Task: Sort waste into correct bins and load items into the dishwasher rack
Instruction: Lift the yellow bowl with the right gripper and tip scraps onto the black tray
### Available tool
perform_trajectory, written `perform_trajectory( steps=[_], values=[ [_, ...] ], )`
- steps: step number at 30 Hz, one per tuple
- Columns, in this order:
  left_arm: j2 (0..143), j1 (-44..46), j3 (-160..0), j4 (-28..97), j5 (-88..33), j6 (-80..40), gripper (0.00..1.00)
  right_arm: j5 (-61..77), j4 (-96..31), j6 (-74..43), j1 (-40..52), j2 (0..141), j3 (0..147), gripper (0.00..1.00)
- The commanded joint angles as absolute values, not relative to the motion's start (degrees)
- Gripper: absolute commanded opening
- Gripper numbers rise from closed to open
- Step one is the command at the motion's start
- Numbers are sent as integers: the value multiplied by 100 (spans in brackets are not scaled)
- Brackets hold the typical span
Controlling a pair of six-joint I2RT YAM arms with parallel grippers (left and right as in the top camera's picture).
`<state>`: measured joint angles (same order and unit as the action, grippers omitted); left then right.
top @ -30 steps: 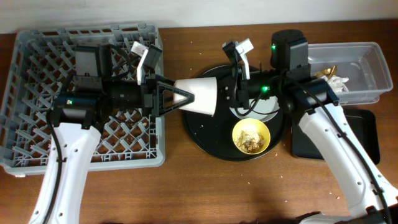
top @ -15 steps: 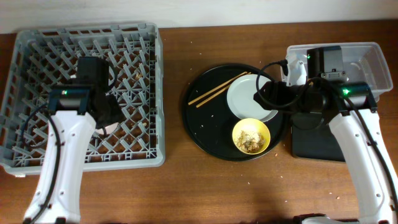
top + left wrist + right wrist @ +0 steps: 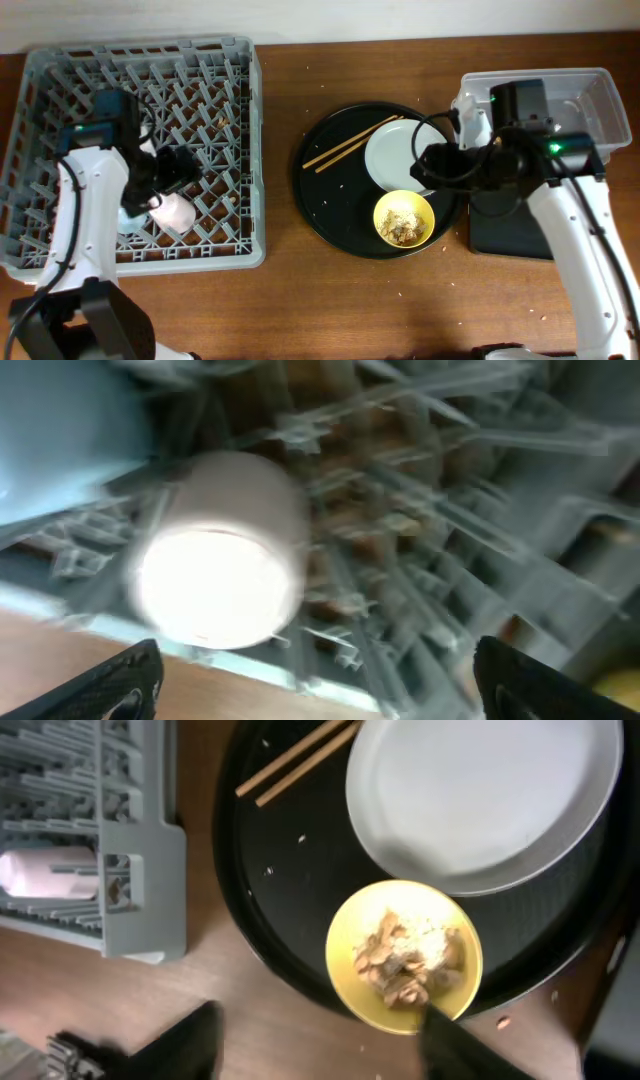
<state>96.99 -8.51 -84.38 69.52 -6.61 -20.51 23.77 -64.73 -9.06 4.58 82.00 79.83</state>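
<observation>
1. The pink cup (image 3: 173,213) lies on its side on the lattice floor of the dishwasher rack (image 3: 225,120), in the lower left part of the overhead frame. Its long axis runs diagonally, upper left to lower right.
2. In the left wrist view, one round end of the cup faces the camera. It is smooth, glaring white, and blurred.
3. The blue cup (image 3: 127,218) sits just beside the pink one, partly hidden under the arm.
4. The left gripper (image 3: 318,682) hangs over the rack with its fingers spread wide and nothing between them.
5. The thin wooden chopsticks (image 3: 350,143) lie side by side on the round black tray (image 3: 325,215). They point from lower left to upper right, their upper ends at the rim of the plate (image 3: 400,155).
6. The plate is round, pale and glossy.
7. The yellow bowl (image 3: 404,218), just below the plate, holds beige grainy food scraps (image 3: 408,955).
8. The right gripper (image 3: 322,1045) hovers over the tray's right edge, its jaws parted and empty.
9. The clear tub (image 3: 600,110) stands at the upper right on the wooden table (image 3: 300,310).
</observation>
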Motion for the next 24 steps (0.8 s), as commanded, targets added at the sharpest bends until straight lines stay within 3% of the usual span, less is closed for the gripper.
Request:
perform_trajectory(
  steps=[1,3,6,9,12,15,17,18,22,24],
  values=[
    [9065,-631,-9203,6917,-2939,-591,97,1487,-6193,-799,1570,8423,7306,56],
    [8702,-305,-9231,7037,-3197,-403,99,436,-5612,-1120,2329,8995,6779,55],
    [8687,-239,-9229,7314,-3192,-403,99,231,-5111,-1179,2674,10245,6716,25],
    [8687,-239,-9229,7312,-3192,-405,99,255,-4912,-1387,2672,10613,6718,6],
    [8687,-239,-9229,7310,-3190,-403,99,252,-4943,-1476,2628,10551,6720,4],
    [8687,-239,-9229,7310,-3164,-403,99,1533,-4866,-1702,2169,9802,6812,4],
    [8687,-239,-9229,7310,-3164,-403,99,3017,-4650,-1671,1162,8665,6818,4],
    [8687,-239,-9229,7310,-3164,-403,99,3474,-4652,-1629,228,8007,6816,4],
    [8687,-239,-9229,7310,-3151,-403,99,4064,-4807,-969,-2139,7730,6582,4],
    [8687,-239,-9229,7310,-3151,-403,99,4519,-4189,-856,-3081,7730,5867,4]
  ],
)
